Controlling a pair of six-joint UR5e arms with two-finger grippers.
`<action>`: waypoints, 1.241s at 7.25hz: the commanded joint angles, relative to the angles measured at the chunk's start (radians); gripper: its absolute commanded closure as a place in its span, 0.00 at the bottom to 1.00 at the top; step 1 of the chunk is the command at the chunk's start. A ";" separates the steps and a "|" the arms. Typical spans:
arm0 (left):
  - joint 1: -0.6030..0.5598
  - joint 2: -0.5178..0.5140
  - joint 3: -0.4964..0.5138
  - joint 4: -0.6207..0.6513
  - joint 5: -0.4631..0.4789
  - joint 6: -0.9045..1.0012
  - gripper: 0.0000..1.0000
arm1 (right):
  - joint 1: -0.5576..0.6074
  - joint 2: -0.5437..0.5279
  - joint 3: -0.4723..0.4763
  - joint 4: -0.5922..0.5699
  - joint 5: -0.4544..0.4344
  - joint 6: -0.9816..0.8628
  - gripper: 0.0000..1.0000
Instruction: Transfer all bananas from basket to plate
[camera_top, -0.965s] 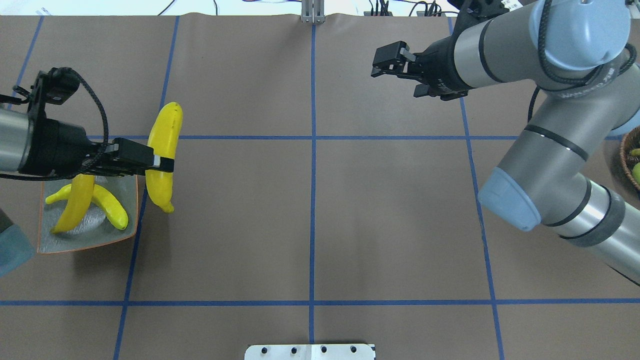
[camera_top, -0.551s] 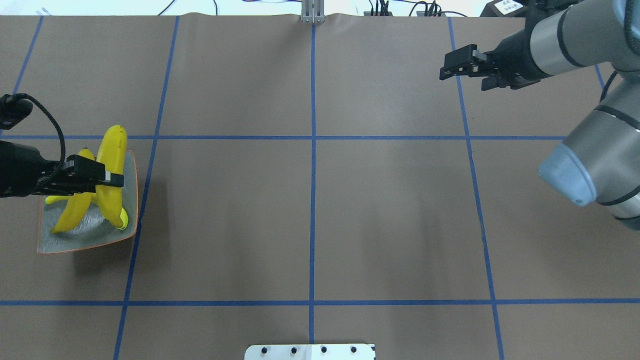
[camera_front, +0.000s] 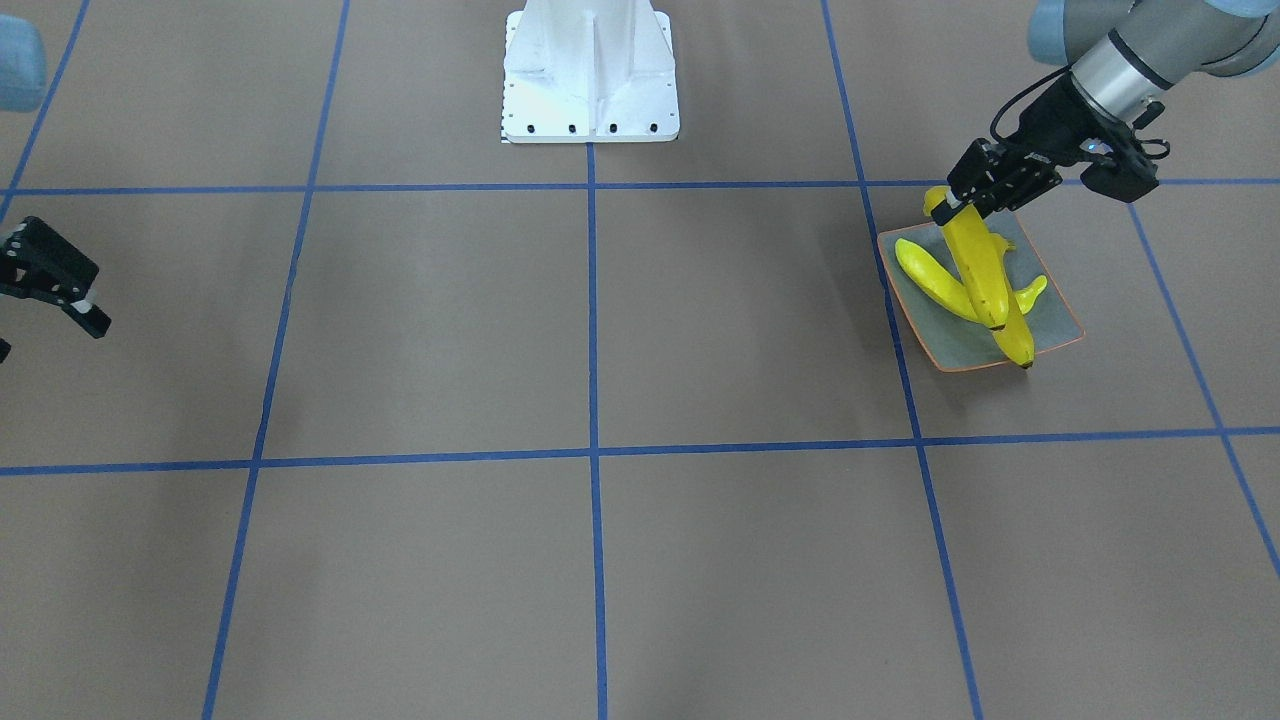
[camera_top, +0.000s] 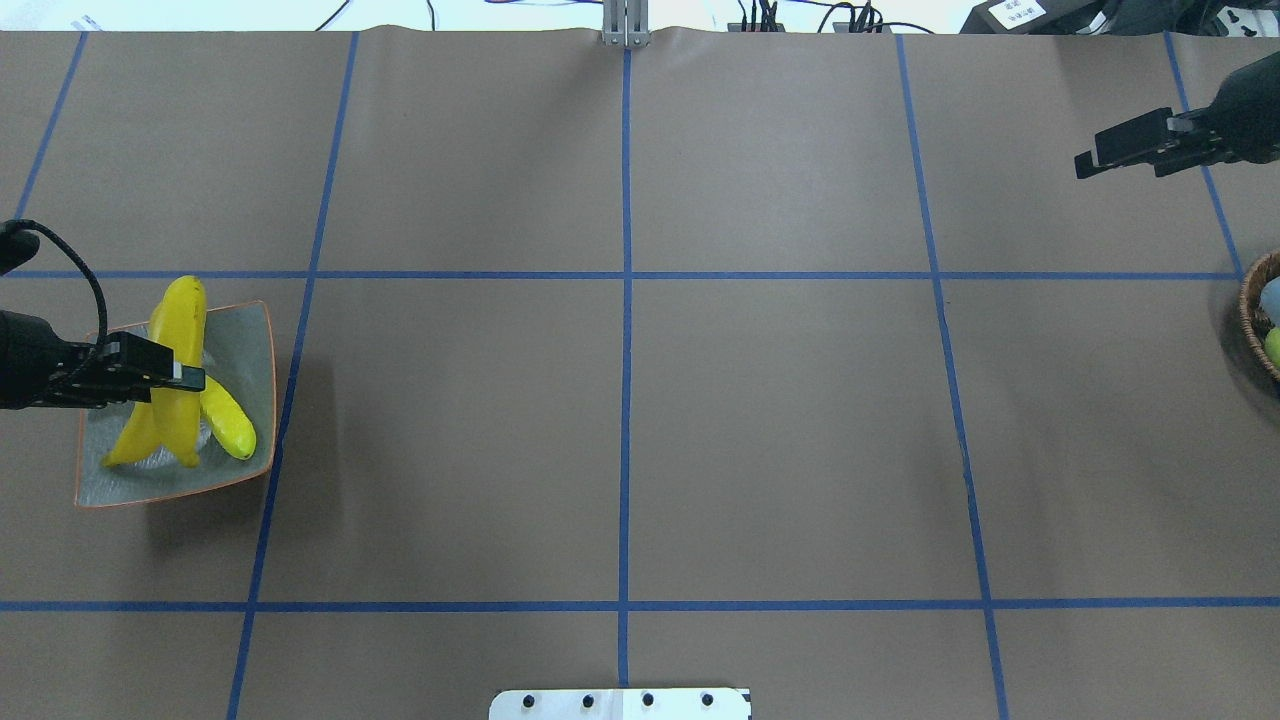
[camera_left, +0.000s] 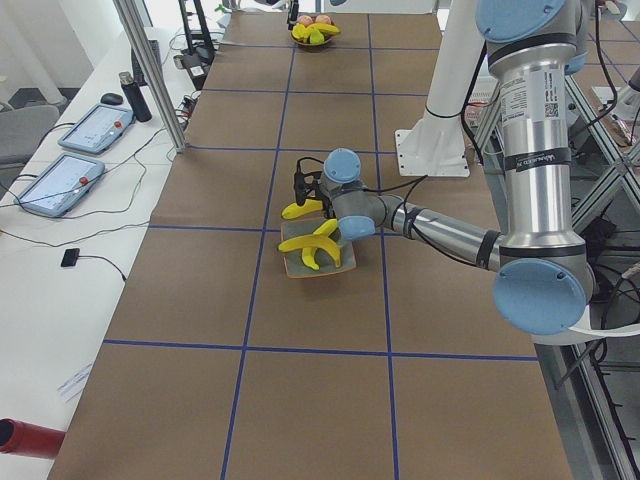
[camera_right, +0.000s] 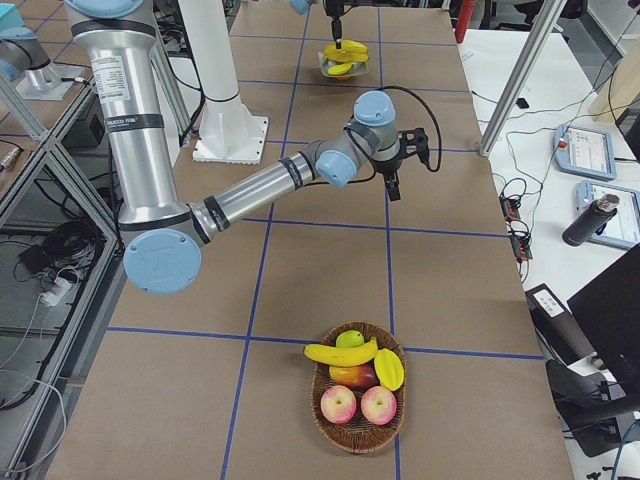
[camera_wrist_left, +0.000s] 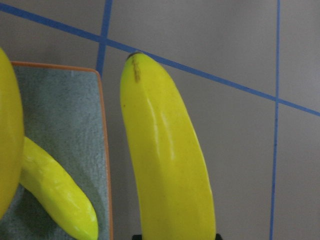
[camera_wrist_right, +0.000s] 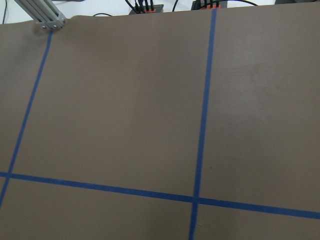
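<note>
I'm watching the bench (camera_top: 780, 430): basket (camera_right: 358, 400) at its right edge holding one banana (camera_right: 340, 353), plate (camera_top: 250, 465) at its left edge carrying two bananas (camera_top: 230, 425), left pincer (camera_top: 190, 378) grasping a third banana (camera_top: 182, 310) over them, right pincer (camera_top: 1090, 160) hanging released.
</note>
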 joint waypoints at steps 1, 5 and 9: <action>-0.016 0.000 0.036 0.013 -0.006 0.139 1.00 | 0.032 -0.010 -0.022 0.004 0.029 -0.046 0.00; -0.020 -0.015 0.062 0.099 -0.002 0.265 1.00 | 0.040 -0.016 -0.022 0.004 0.030 -0.055 0.00; -0.018 -0.033 0.070 0.099 0.012 0.288 0.14 | 0.042 -0.014 -0.023 0.003 0.029 -0.055 0.00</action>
